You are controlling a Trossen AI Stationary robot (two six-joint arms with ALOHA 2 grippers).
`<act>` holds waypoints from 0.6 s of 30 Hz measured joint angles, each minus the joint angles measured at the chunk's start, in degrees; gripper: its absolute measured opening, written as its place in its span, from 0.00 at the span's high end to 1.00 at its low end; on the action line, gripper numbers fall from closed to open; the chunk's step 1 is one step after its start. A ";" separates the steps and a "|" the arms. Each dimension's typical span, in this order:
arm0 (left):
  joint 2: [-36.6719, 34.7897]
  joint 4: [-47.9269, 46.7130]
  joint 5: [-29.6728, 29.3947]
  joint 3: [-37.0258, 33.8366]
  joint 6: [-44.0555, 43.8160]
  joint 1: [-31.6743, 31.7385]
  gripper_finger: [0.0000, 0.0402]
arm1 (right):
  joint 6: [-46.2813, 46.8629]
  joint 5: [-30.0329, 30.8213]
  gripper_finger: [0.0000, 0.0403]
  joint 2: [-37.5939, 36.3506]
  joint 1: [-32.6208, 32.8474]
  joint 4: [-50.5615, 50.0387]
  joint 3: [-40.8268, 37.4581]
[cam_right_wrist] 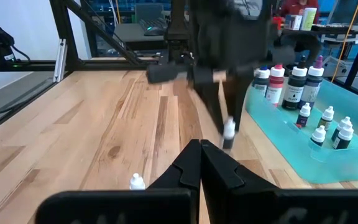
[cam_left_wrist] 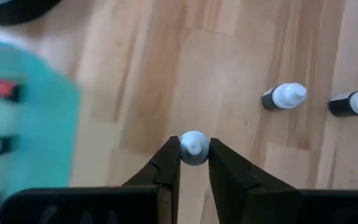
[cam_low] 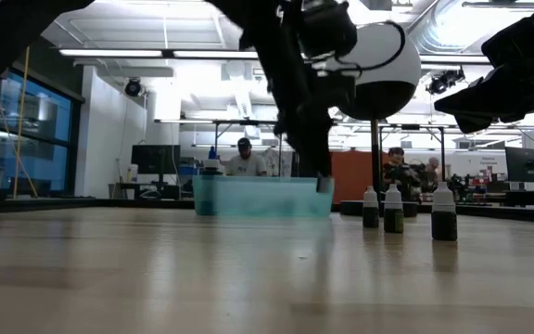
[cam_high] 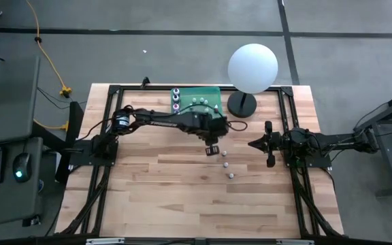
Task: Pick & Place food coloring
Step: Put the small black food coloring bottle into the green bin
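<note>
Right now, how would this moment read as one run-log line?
left gripper: shut on bottle, beside tray | right gripper: shut, idle | three bottles left on table

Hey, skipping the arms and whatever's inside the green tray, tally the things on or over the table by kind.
Small bottles standing on the wood: 3
Small bottle held in the left gripper: 1
Green tray: 1
White sphere on black base: 1
Total: 6

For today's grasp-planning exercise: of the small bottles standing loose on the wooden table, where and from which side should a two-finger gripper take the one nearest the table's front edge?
Grip that bottle just below its white cap, coming straight down from above. It stands upright and apart from its neighbour, so fingers could likely close on its narrow body, as the left gripper does on its bottle.
</note>
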 joint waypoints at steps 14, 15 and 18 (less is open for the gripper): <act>-1.58 -27.66 -4.04 19.89 -1.47 2.74 0.86 | -0.02 0.00 1.00 -0.02 0.00 0.00 -0.01; -2.43 -28.06 -4.05 19.67 -1.47 3.43 0.86 | -0.02 0.00 1.00 -0.02 0.00 -0.02 -0.01; -5.33 -30.09 -4.29 19.38 -0.86 5.94 0.86 | 0.00 0.01 1.00 -0.02 -0.01 -0.02 -0.01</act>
